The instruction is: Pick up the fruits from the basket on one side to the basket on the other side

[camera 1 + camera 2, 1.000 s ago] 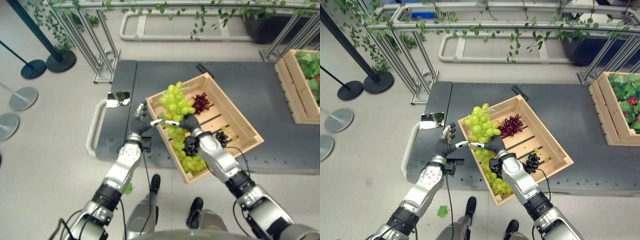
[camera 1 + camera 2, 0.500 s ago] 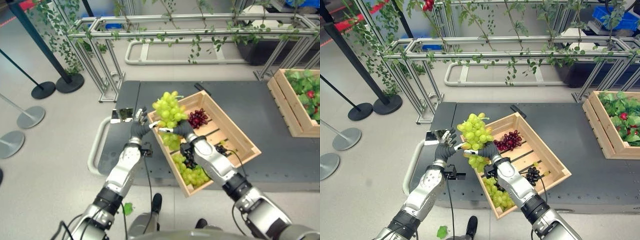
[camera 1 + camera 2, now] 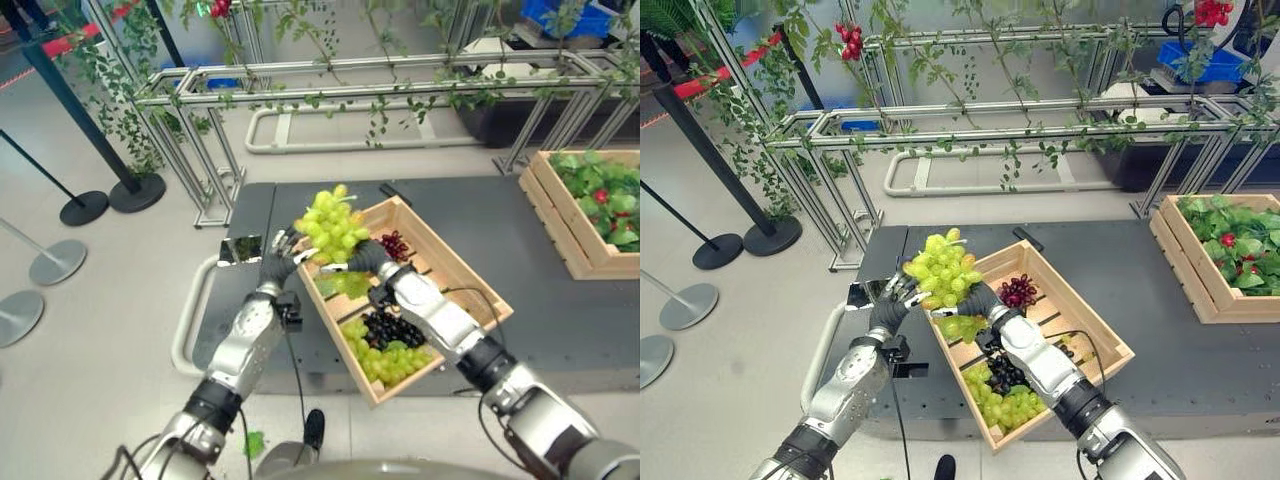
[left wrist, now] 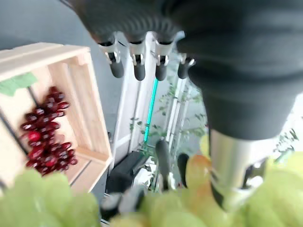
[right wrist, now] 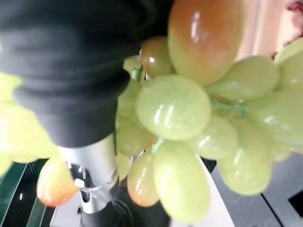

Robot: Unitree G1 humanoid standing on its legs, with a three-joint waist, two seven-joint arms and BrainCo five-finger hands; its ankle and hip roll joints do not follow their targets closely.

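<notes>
My right hand [image 3: 978,298] is clamped on the big bunch of pale green grapes [image 3: 939,270], lifted above the slatted wooden crate's [image 3: 1103,343] ten-o'clock corner. My left hand [image 3: 889,304], fingers straight, props it from nine o'clock. Carrying step: next, raise the grapes higher above the slatted crate.

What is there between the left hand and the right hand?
A bunch of green grapes sits between the left hand and the right hand, seen in the right eye view.

Head stereo downward; wrist cameras close.
</notes>
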